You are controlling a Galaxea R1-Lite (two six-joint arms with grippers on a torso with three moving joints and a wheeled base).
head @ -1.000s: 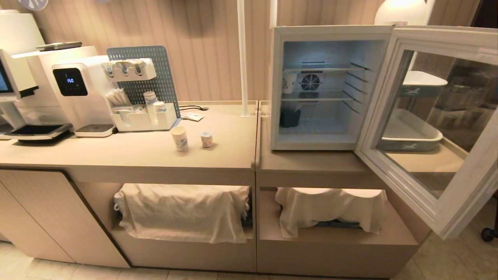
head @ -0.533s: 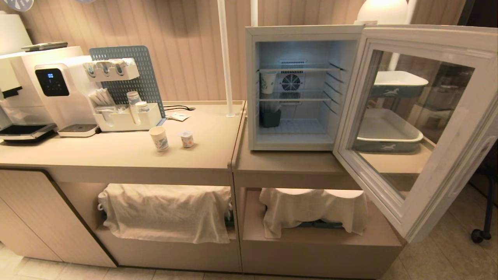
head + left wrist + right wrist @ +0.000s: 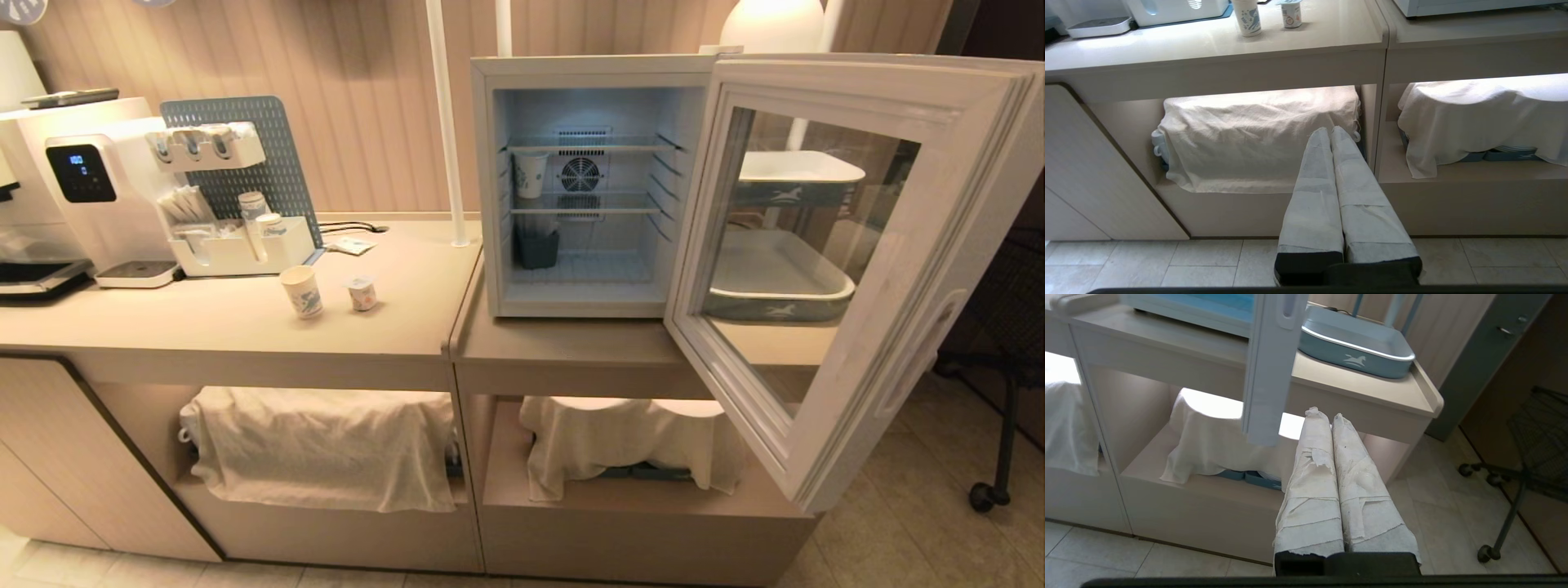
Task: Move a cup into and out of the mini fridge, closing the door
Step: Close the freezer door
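Where tiled, beige counter (image 3: 245, 327) w/ fridge (image 3: 490, 188)

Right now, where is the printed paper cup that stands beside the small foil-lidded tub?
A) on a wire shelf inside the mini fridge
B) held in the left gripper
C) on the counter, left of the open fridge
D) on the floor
C: the cup stands on the counter next to the tub, left of the open mini fridge.

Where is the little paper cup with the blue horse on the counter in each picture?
Head view: the cup stands on the counter, beside the small tub, left of the mini fridge.
Left wrist view: cup at the top edge, beside the tub.
Right wrist view: not in it.
Shared landmark: the tub.
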